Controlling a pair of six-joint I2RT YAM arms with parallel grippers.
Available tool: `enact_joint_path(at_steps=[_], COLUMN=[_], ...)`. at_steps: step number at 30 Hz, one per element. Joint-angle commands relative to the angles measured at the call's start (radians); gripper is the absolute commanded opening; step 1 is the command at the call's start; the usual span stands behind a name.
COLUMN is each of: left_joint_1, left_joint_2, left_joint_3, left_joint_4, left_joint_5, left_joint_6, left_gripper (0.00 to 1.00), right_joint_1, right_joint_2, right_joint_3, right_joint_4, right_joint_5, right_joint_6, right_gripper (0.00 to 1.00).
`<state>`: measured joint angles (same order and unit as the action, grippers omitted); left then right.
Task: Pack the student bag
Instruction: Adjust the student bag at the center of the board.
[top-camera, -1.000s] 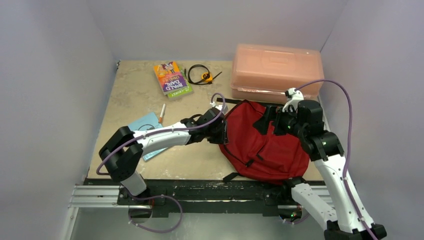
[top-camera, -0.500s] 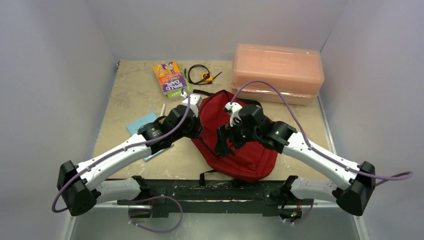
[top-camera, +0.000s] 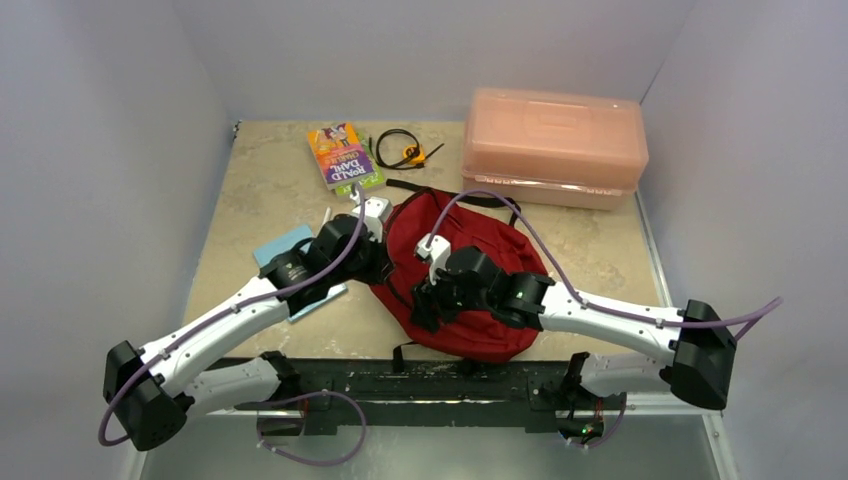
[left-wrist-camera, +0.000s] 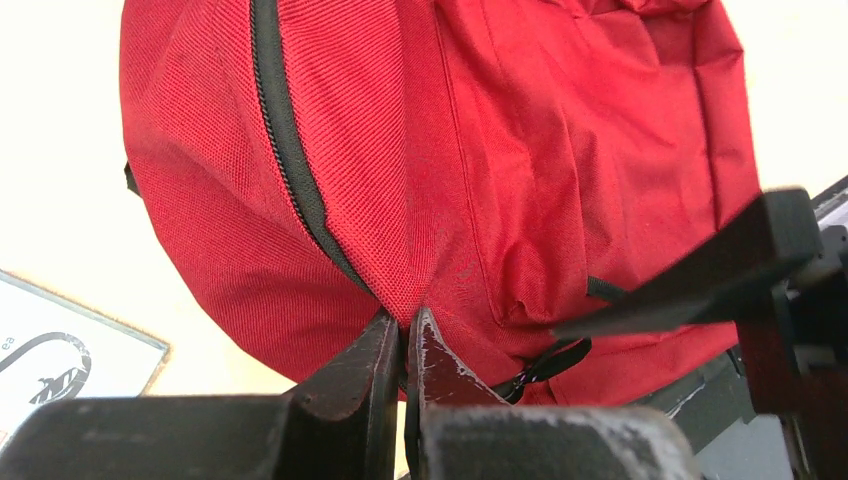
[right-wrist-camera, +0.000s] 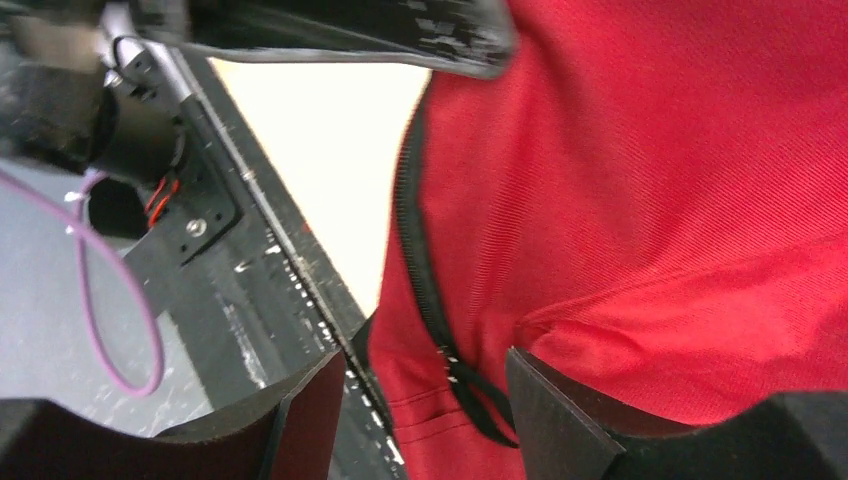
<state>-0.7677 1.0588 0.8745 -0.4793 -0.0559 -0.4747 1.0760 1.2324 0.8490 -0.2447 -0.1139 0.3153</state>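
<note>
1. The thin light blue booklet (top-camera: 285, 245) lies partly under the left arm. A sweep of that arm could drag it off its spot.
2. The left gripper (left-wrist-camera: 405, 335) is closed on a thin fold of the dark red soft fabric student bag (top-camera: 485, 240), right beside the black zipper (left-wrist-camera: 285, 150). With so little cloth pinched, a hard pull could slip the hold.
3. The student bag lies flat mid-table, zipped, its lower end at the near edge of the table. Tugging could slide it onto the black metal rail (top-camera: 400, 375).
4. The right gripper (right-wrist-camera: 422, 365) has its jaws apart, straddling the black zipper pull (right-wrist-camera: 470, 395) and gripping nothing. If it closes off-centre, it may catch cloth instead.
5. The pink translucent rigid plastic box (top-camera: 553, 140) stands just behind the bag. Pushing the bag back would jam it there.
</note>
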Motion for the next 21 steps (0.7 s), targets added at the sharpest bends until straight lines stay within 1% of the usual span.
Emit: enact_joint_path(at_steps=[1,5,8,10,11,12,15,17,19,21], left_joint_1=[0.004,0.004,0.003,0.003,0.003,0.004,0.004,0.004,0.004,0.003], left_joint_2=[-0.087,-0.209,-0.256,-0.236,-0.214,-0.191,-0.130,-0.105,-0.086,-0.081], left_joint_3=[-0.021,0.002,0.063,0.131,0.168,0.208,0.287,0.319,0.349,0.363], left_joint_4=[0.118,0.152,0.204,0.215,0.209,0.200,0.195,0.201,0.192,0.194], left_joint_5=[0.034,0.038,0.069,0.106,0.123,0.143,0.223,0.277,0.314,0.354], left_joint_6=[0.019,0.079,0.156,0.213,0.237,0.256,0.303,0.328,0.352,0.366], left_gripper=[0.00,0.00,0.00,0.00,0.00,0.00,0.00,0.00,0.00,0.00], right_joint_1=[-0.006,-0.005,-0.006,-0.006,-0.005,-0.005,-0.006,-0.004,-0.005,-0.005], right_joint_2=[-0.070,-0.163,-0.200,-0.209,-0.214,-0.223,-0.263,-0.285,-0.295,-0.299], right_joint_3=[-0.082,-0.148,-0.163,-0.159,-0.158,-0.157,-0.176,-0.180,-0.170,-0.150], right_joint_4=[0.142,0.206,0.262,0.297,0.313,0.334,0.409,0.436,0.425,0.391], right_joint_5=[0.158,0.155,0.105,0.048,0.021,0.000,-0.046,-0.053,-0.032,-0.018], right_joint_6=[0.070,0.093,0.075,0.066,0.066,0.063,0.079,0.086,0.093,0.090], right_gripper=[0.62,0.59,0.57,0.52,0.52,0.44,0.38,0.37,0.35,0.26])
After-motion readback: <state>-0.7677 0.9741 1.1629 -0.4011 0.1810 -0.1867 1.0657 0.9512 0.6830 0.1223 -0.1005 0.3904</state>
